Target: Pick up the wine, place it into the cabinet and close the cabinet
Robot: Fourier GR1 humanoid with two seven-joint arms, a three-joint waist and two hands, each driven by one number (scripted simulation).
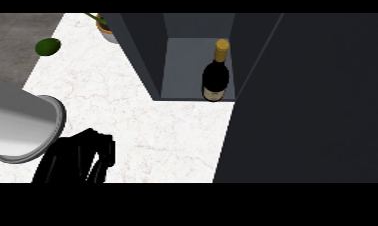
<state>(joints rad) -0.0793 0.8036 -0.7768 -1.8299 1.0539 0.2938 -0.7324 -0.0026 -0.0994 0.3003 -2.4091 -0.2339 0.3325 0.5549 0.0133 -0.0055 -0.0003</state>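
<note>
The dark glass wine bottle with a gold foil cap and a pale label [215,77] stands upright inside the dark grey cabinet [144,45], on the floor of its open compartment. It stands close to the compartment's right wall and near the front edge, where the cabinet floor meets the white marbled counter [162,125]. Nothing else shows in that compartment.

The black left hand [74,157] is well apart from the bottle, low at the view's left and over the counter, with a wide stretch of bare marble between the two. Its fingers look bent and point toward the upper part of the view. They close round nothing and touch neither the bottle nor the cabinet. The grey thing [26,130] behind it at the left edge is a round-rimmed object. The right hand does not show.

A broad dark panel [310,95] runs from the compartment's right edge down to the lower right and covers that part of the counter. The compartment itself lies open to view.

At the upper left a small round green fruit [48,46] sits at the counter's edge beside a grey surface. A potted plant in an orange-brown pot [107,29] stands just beside the cabinet's left wall.
</note>
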